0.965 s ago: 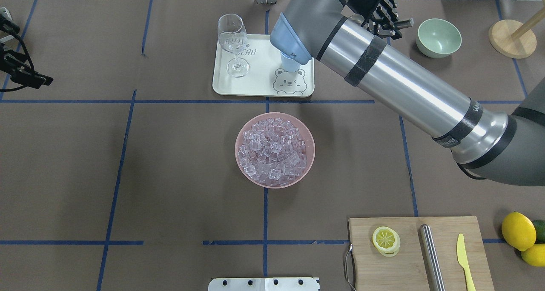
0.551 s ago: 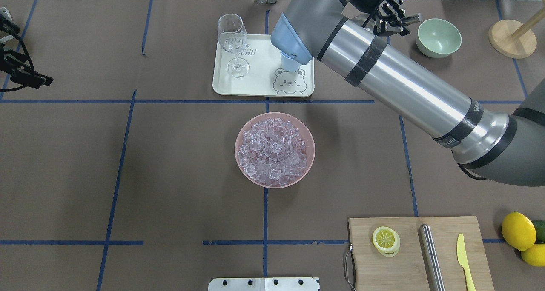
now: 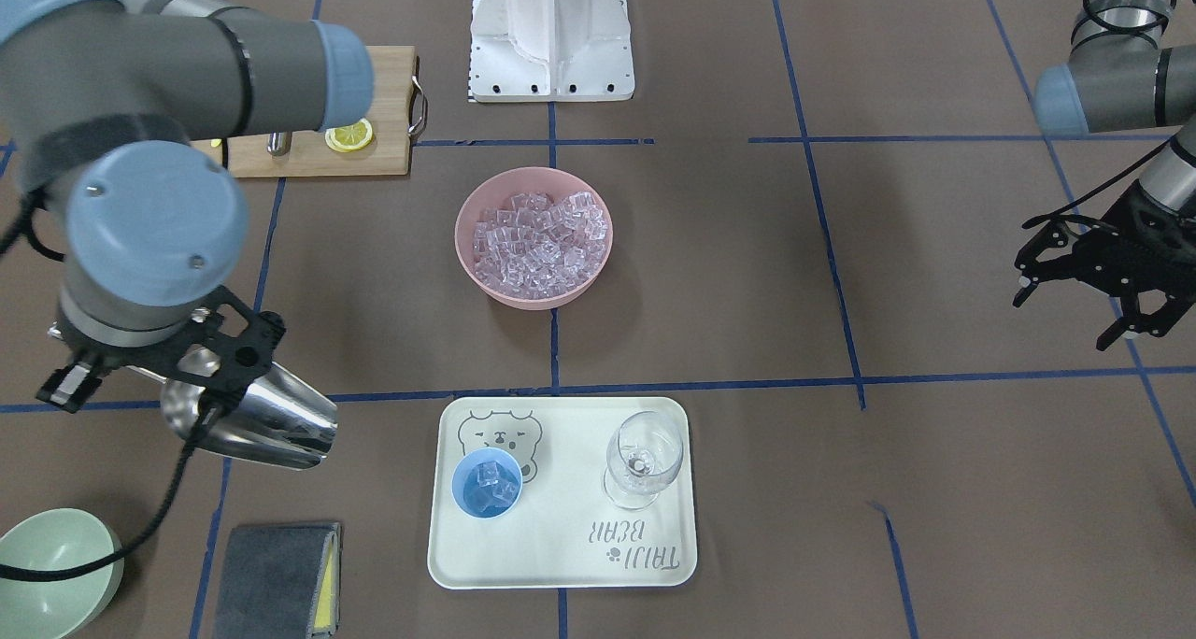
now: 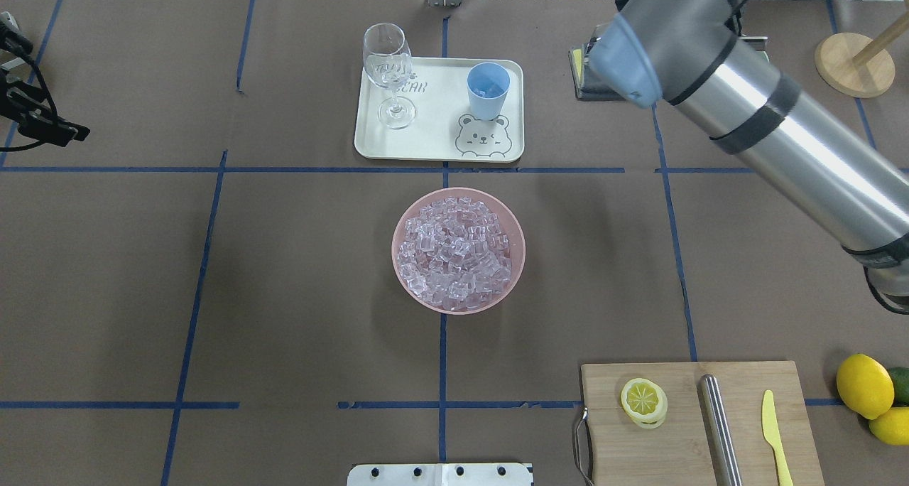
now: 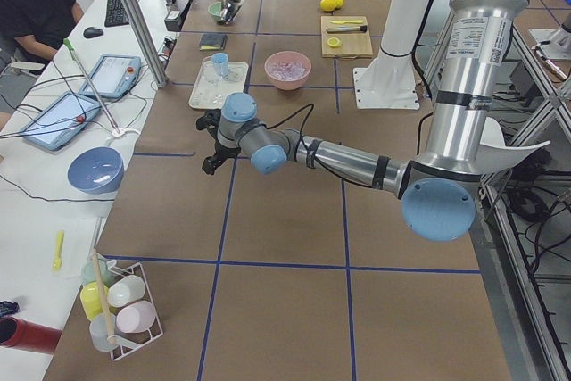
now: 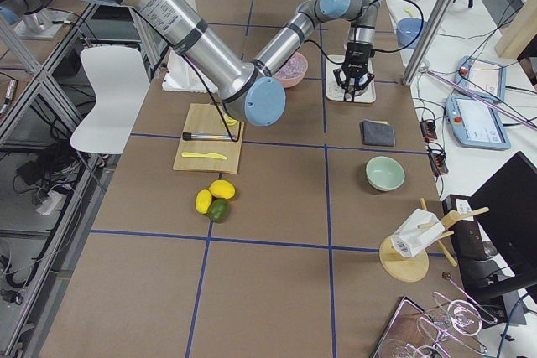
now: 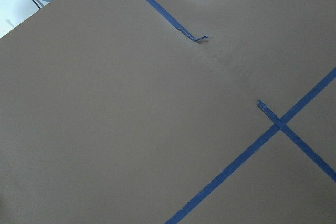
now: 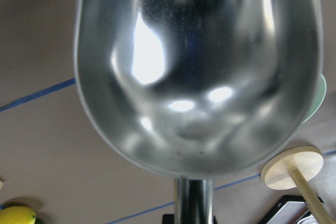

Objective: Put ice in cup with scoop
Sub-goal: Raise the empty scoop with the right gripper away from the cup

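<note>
The light-blue cup [image 3: 487, 486] stands on the cream tray [image 3: 561, 564] beside the bear print, with a few ice cubes in it; it also shows in the overhead view [image 4: 488, 88]. Most of the ice [image 3: 534, 237] fills a pink bowl [image 4: 405, 273] at mid-table. My right gripper [image 3: 201, 387] is shut on the steel scoop [image 3: 266, 426] and holds it above the table, off the tray's side towards the green bowl. The scoop's trough [image 8: 199, 77] is empty. My left gripper [image 3: 1070, 314] is open and empty, far off at the table's other side.
A clear wine glass [image 3: 643, 457] stands on the tray next to the cup. A pale green bowl [image 3: 51, 564] and a grey cloth [image 3: 276, 578] lie near the scoop. A cutting board [image 4: 682, 443] holds a lemon slice, a steel cylinder and a yellow knife; lemons [image 4: 863, 385] lie beside it.
My right arm has swung to its right, carrying the scoop away from the tray. The cup, earlier hidden under the arm, now shows with ice in it. The left arm has not moved.
</note>
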You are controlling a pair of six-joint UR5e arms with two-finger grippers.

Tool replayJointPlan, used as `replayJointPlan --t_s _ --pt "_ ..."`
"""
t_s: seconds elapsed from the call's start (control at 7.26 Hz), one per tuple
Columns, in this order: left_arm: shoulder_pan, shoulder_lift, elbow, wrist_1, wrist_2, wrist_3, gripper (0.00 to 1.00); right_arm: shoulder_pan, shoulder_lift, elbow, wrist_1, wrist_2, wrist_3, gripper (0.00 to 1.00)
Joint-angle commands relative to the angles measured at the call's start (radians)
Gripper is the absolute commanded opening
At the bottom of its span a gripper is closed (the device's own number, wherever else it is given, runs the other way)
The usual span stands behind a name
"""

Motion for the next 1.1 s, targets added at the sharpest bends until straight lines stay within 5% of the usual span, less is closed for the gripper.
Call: replayJointPlan --t_s 0.0,0.14,0.83,0.96 --pt "0.0 -0.001 -0.012 -0.001 -0.001 -0.003 1.0 0.109 -0.116 0.057 0.062 0.193 0.084 0.0" --pt "0.0 -0.001 -0.022 -0.001 0.0 -0.004 1.0 0.158 -0.185 0.089 0.108 0.252 0.145 0.0" --pt "-0.002 0.0 -0.07 0.004 0.003 -0.012 1.0 0.174 -0.273 0.089 0.115 0.277 0.377 0.0" --pt "-0.008 0.0 -0.073 0.004 0.002 -0.012 1.0 0.206 -0.351 0.113 0.116 0.423 0.402 0.0"
